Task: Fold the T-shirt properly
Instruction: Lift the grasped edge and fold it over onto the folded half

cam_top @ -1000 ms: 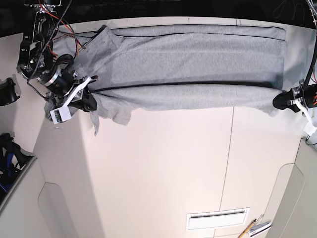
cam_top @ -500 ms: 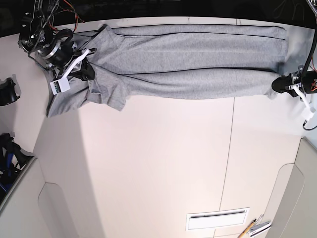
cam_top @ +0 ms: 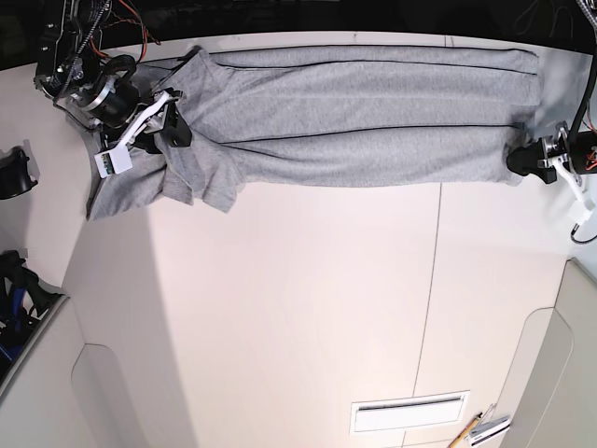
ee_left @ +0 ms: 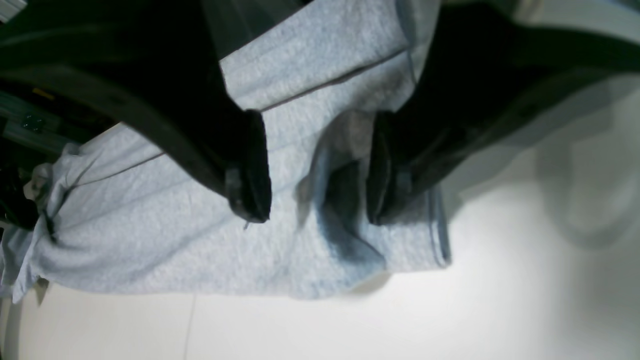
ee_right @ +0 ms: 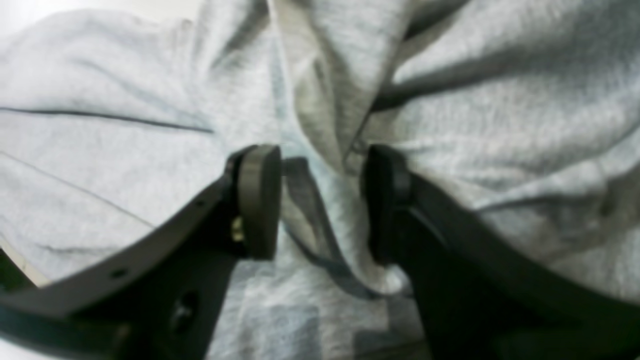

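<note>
The grey T-shirt (cam_top: 373, 154) lay stretched across the far part of the pale worktop (cam_top: 280, 317), in a long band running from one arm to the other. Parallel fold lines ran along its length, and the near edge sagged slightly between the two ends. Toward the right arm's end the cloth was bunched and creased, with one flap hanging down toward the near side and a wider piece spread out beneath the arm.

The right gripper (ee_right: 320, 200) was over that crumpled end. Its jaws stood apart, with a raised ridge of fabric between them, up against one fingertip and clear of the other.

The left gripper (ee_left: 317, 170) was at the opposite end, by the near corner. Its jaws were also apart, the shirt showing in the gap; a curled fold of cloth rose beside one finger, and whether it touched could not be told.

Near the front edge of the worktop, well apart from the shirt, lay a white rectangular piece with a dark outline (cam_top: 409, 413). Just beside it were an orange pencil-like stick (cam_top: 465, 432) and a small dark-and-white item (cam_top: 490, 430), too small to make out.
</note>
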Robot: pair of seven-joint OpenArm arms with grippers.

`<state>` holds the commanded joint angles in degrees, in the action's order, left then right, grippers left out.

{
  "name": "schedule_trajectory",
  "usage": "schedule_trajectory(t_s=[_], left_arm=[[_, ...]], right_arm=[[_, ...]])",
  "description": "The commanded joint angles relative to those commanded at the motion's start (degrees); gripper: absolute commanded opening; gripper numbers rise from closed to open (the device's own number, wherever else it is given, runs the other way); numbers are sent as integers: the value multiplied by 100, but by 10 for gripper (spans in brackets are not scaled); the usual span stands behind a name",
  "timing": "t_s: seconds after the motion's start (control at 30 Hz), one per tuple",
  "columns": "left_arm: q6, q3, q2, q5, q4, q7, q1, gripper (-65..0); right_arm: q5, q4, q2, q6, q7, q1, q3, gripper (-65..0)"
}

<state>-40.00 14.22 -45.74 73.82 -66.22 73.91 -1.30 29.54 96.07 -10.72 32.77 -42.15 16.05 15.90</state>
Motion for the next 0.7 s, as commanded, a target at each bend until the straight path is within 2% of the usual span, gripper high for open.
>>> schedule_trajectory(t_s=[0.13,0.23,0.3,0.37,0.43,0.57,0.7], left_arm=[[0,22,2,-72,0,4,0,-306],[0,22,2,33,0,0,0,-309],[0,22,4,81,0,0,2,-413],[0,22,7,79,0,0,2,-526],[0,22,17,79,0,2,0,-566],[0,22,15,79,0,7,0,-632],[0,35,-17,306,0,271,0,-639]], right_arm=[[2,-2,-2,0,-68,-2,0,-370],[0,-2,0,2,118,-17,0,-372],[-13,-2,0,2,227,-31,-2,-375],[-118,-2,-2,2,227,-31,-2,-487],[-232,-2,-2,0,227,-31,-2,-637],[-234,-2,-2,2,219,-31,0,-650],[-168,107,-4,7,-149,-4,46,-650]])
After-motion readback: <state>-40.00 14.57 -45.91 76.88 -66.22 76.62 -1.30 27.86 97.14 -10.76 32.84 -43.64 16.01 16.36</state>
